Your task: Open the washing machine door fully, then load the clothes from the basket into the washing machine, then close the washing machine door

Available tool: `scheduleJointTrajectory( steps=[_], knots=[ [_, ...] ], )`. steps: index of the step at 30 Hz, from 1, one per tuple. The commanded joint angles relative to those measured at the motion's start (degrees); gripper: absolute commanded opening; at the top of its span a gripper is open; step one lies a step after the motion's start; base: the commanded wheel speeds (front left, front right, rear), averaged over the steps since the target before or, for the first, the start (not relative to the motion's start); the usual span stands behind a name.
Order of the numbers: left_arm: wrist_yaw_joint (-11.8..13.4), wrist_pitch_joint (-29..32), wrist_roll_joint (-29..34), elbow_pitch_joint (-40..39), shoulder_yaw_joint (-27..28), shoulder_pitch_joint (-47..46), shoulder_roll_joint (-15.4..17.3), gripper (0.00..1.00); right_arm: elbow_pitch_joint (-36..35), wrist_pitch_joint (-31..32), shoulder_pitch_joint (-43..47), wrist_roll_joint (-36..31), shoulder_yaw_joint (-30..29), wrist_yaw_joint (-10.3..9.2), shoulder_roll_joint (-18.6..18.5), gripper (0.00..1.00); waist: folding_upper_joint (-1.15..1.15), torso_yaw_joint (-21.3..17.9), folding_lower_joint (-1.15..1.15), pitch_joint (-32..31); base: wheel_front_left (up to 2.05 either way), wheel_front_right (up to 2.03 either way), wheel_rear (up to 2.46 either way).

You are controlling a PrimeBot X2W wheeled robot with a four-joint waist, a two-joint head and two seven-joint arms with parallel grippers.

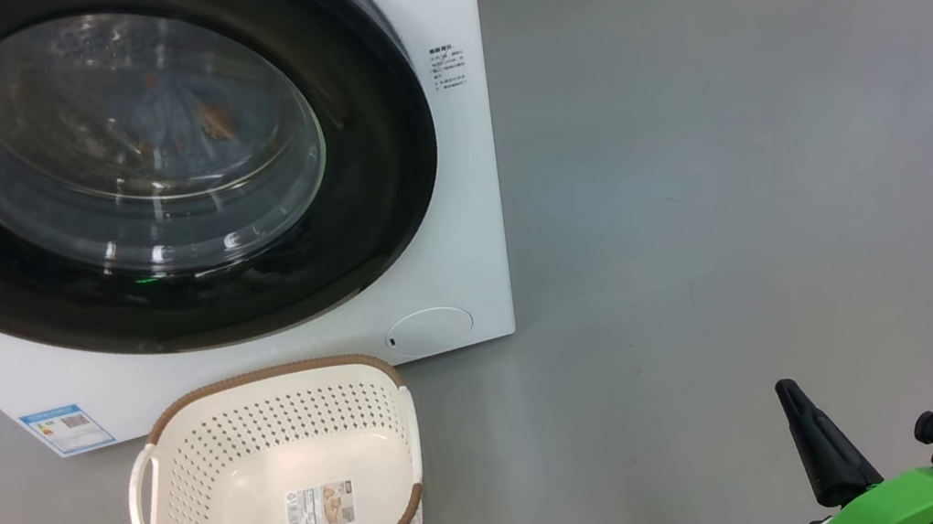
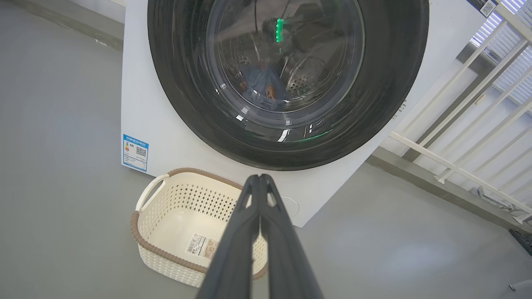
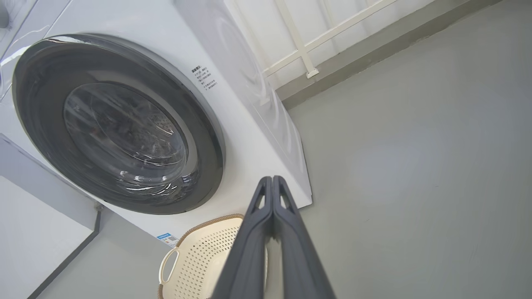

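**Door shut, load inside: task looks done**

The washer (image 1: 467,234) sits in the upper left of the head view, its door (image 1: 388,172) closed flush. The basket (image 1: 270,372), at lower left, is empty, and the clothes (image 1: 171,112) show behind the glass. The left gripper (image 2: 259,182) and right gripper (image 3: 272,182) each have their fingers pressed together on nothing. I judge the only move left is to back away.

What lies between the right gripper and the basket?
Nothing but bare grey floor, as the head view shows: the right gripper sits well apart from the empty basket.
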Motion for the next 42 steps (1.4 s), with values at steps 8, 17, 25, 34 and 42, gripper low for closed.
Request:
scheduleJointTrajectory(
  steps=[8,17,25,34,42],
  knots=[
    [-0.94,1.55,-6.25,0.18,0.81,-3.55,1.04,0.00,-1.43,1.28,-2.36,6.22,-0.36,-0.05,-0.46,0.00,0.00,0.01,0.00,-0.03,0.00,0.00,0.00],
    [-1.40,3.12,-12.61,1.27,1.10,-4.96,1.23,0.00,-1.45,2.82,-2.60,12.43,-1.08,-0.06,-0.57,0.00,0.00,0.03,0.00,-0.06,0.00,0.00,0.00],
    [-1.72,4.24,-17.07,2.04,1.33,-5.95,1.34,0.00,-1.46,3.93,-2.77,16.76,-1.63,-0.07,-0.63,0.00,0.00,0.04,0.00,-0.08,0.00,0.00,0.00],
    [-2.14,5.70,-22.78,3.03,1.64,-7.22,1.47,0.00,-1.47,5.38,-2.99,22.30,-2.36,-0.08,-0.67,0.00,0.00,0.06,0.00,-0.10,0.00,0.00,0.00],
    [-2.50,7.01,-27.84,3.91,1.94,-8.36,1.57,0.00,-1.48,6.70,-3.19,27.19,-3.04,-0.09,-0.69,0.00,0.00,0.07,0.00,-0.13,0.00,0.00,0.00]
  ],
)
